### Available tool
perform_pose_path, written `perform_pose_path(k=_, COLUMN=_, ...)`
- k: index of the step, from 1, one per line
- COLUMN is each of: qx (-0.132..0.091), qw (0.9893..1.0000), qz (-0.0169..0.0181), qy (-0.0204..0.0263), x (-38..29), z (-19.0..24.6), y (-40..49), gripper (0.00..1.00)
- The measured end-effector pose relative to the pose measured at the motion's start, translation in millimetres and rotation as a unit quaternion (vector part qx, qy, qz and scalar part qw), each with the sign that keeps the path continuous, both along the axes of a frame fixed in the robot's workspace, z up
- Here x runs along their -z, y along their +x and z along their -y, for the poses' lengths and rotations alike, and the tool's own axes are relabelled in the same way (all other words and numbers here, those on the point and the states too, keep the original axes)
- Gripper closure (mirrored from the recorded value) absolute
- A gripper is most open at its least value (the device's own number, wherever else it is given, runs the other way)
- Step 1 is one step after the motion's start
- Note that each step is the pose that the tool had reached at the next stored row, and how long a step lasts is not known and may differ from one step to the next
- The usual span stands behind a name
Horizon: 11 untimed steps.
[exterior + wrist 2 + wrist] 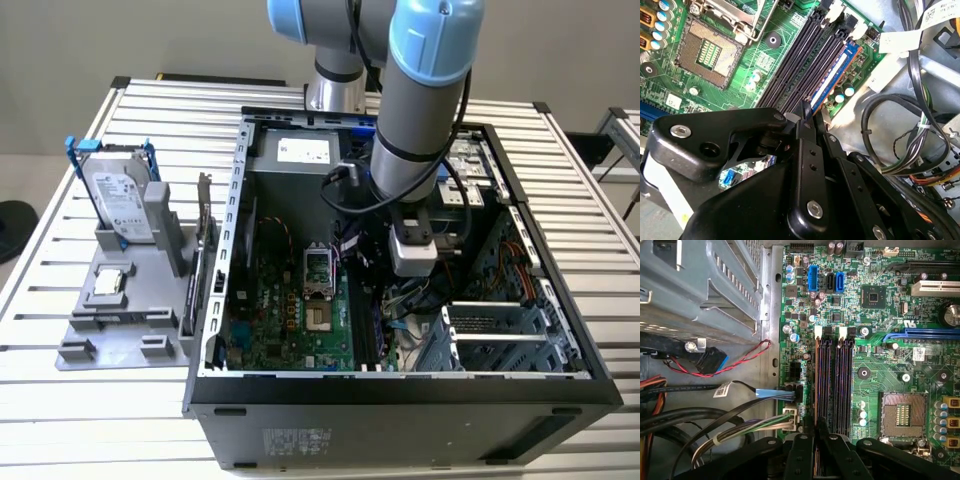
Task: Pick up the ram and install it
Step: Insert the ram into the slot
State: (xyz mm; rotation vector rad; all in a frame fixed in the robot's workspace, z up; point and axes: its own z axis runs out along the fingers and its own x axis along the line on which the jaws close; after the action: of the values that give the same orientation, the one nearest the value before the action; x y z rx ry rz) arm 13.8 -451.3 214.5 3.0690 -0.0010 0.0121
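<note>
the gripper (807,117) is squeezed tight on the ram (832,77), holding the thin blue stick on its edge so it lines up with the outermost slot of the memory slots (835,380) on the green motherboard (880,370). white stickers are too small to read.

Hemmed in among the long black memory slots (836,385) by a blue stick (832,80) in the outermost slot, beside bundled black cables (910,125) and a grey metal drive cage (705,290); open above the square processor socket (902,415).
</note>
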Motion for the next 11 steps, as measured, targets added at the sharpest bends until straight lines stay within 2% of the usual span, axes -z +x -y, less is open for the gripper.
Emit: perform_pose_path(k=11, qx=0.0, qw=1.0, qz=0.0, qy=0.0, x=-0.4, z=0.1, y=-2.0, gripper=1.0)
